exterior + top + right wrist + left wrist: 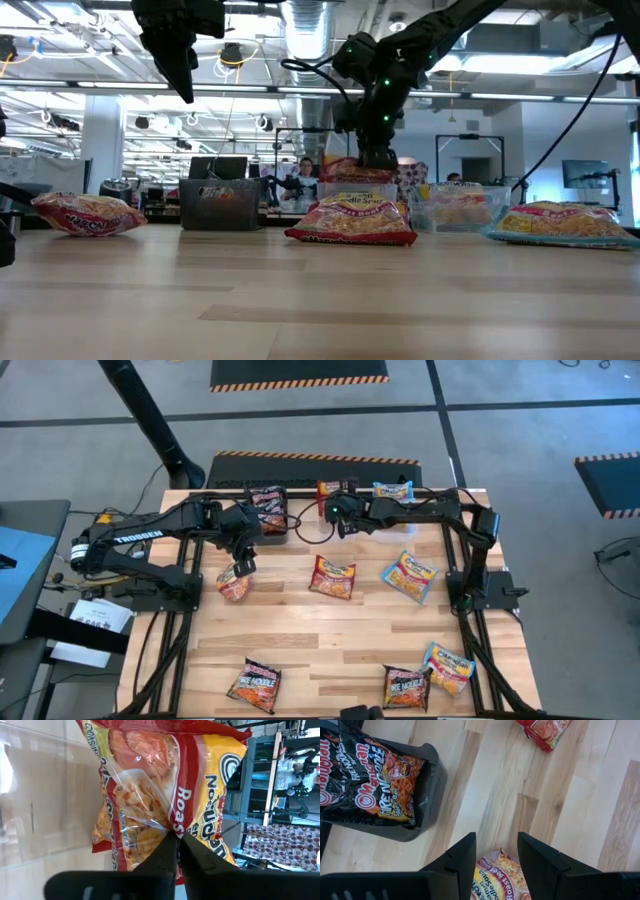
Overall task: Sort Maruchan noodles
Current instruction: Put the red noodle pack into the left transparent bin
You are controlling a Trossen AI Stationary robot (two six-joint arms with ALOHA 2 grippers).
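- High view: the left gripper [241, 567] hung over a red-and-yellow plastic noodle packet [234, 584] on the wooden table [330, 630]. The right gripper [337, 518] reached toward the clear plastic bin [340, 495] at the far edge.
- Low view: the right gripper [375, 158] hung above that bin.
- Left wrist view: the fingers [457, 862] stood apart, holding nothing, beside a black plastic bin [427, 795] holding dark packets [367, 777].
- Right wrist view: the fingers [167, 851] pinched a red-and-yellow roast packet [165, 785].

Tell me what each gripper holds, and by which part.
Right gripper pinches the edge of a red-yellow noodle packet over the clear bin. Left gripper holds nothing, open above another packet.
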